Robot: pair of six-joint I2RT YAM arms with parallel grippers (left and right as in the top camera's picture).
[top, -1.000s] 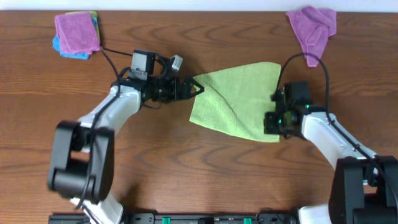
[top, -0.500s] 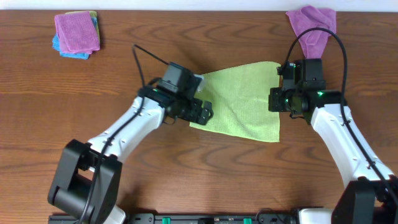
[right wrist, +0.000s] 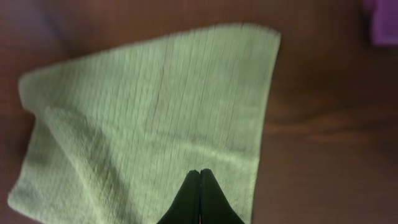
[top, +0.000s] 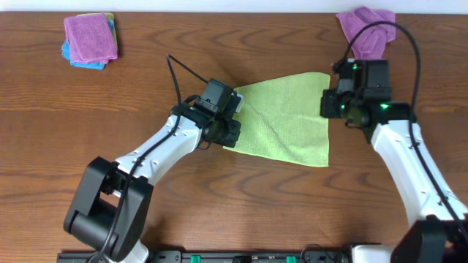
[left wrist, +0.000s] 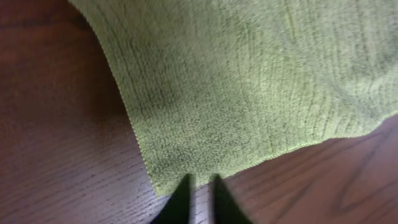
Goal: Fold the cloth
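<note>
With jaws barely parted on the left gripper [left wrist: 199, 190] and closed empty on the right gripper [right wrist: 199, 179], only the left may bunch the cloth [top: 285, 117].

Brown wood-grain tabletop [top: 241, 212] carrying cloths.
A lime-green microfibre cloth [top: 285, 117] lies spread centrally; a purple-over-blue cloth stack [top: 89, 40] sits far left, a crumpled purple cloth [top: 363, 33] far right.

Left wrist view: cloth [left wrist: 249, 81] runs off the top and right edges. Left end effector [left wrist: 199, 190] shows fingertips only, the rest cut by the lower edge; the narrow gap is blurred, so grip cannot be determined.

Right wrist view: soft focus throughout. Right end effector [right wrist: 199, 180] is cut at the bottom edge. Purple cloth [right wrist: 382, 22] is a blurred sliver at the corner.

Overhead: the cloth's left corner is hidden under the left end effector. Blue cloth [top: 72, 55] is mostly covered by a second purple cloth [top: 89, 36].
</note>
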